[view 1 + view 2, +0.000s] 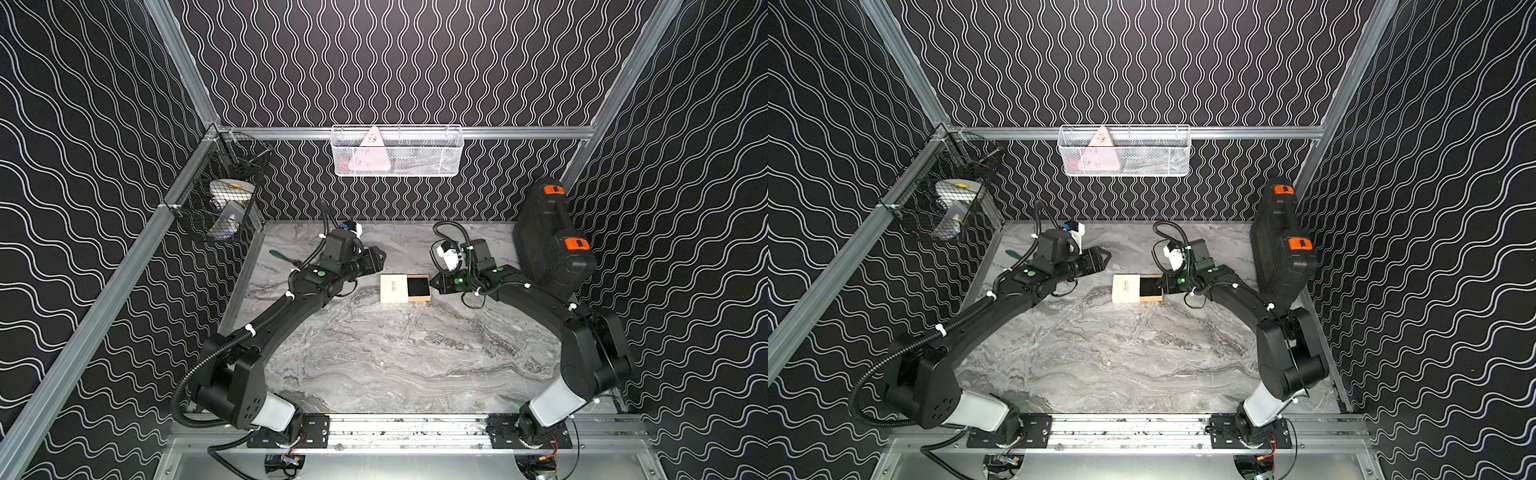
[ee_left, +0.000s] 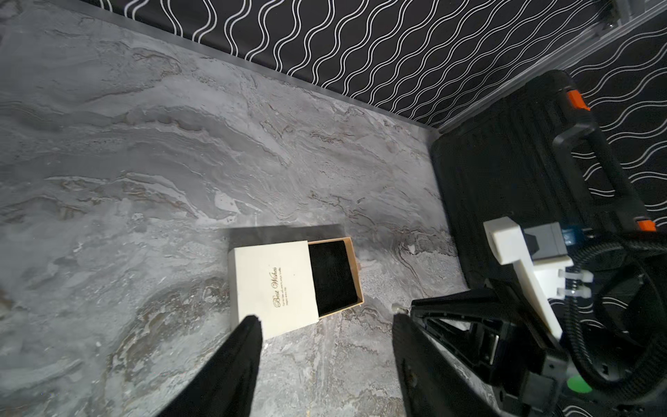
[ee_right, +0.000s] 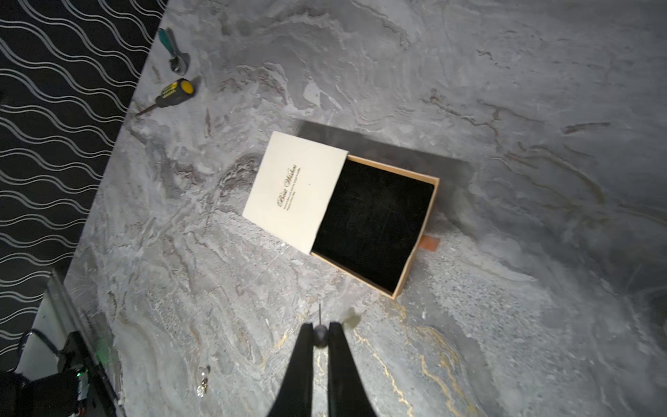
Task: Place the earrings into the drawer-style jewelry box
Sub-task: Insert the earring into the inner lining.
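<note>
One earring (image 3: 320, 336), a dark stud, is pinched in the closed right gripper (image 3: 320, 326) at lower middle of its wrist view. The drawer-style jewelry box (image 3: 343, 209) lies mid-frame, its tray (image 3: 375, 231) slid out. The left gripper (image 2: 325, 319) hangs open and empty nearby. Next move, I judge: carry the stud over the black lining and release.

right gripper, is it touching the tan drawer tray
Apart. Right wrist view shows grey marble table between the right gripper, shut on a small dark stud earring, and the tan drawer tray.

- Two robot arms (image 1: 274, 311) (image 1: 536, 297) are reaching in.
- One drawer-style jewelry box (image 1: 392, 288) is lying open.
- Two wire baskets (image 1: 397, 151) (image 1: 220, 195) are hanging.
- One black case (image 1: 544, 245) is standing.
- One screwdriver (image 3: 175, 94) is lying flat.
</note>
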Robot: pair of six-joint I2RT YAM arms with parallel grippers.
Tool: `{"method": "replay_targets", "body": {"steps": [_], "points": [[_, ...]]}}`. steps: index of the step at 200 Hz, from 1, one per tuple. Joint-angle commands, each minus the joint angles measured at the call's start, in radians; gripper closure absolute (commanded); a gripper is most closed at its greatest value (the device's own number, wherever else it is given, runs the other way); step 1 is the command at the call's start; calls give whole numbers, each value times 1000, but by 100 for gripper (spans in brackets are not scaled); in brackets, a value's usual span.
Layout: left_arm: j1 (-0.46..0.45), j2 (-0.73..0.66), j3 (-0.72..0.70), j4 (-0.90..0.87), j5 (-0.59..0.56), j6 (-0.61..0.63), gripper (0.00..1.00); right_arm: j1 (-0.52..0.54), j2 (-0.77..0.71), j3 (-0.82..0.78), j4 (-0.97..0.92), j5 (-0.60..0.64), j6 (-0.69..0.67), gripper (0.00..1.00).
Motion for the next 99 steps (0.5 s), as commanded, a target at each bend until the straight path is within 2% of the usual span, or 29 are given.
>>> {"method": "replay_targets", "body": {"steps": [1, 67, 99], "points": [[7, -8, -10, 5, -10, 19, 37, 4, 46, 45, -99, 66, -13, 98], [8, -20, -26, 8, 1, 19, 38, 16, 170, 130, -132, 85, -41, 98], [4, -36, -98, 35, 21, -16, 41, 17, 210, 176, -161, 90, -51, 98]]}}
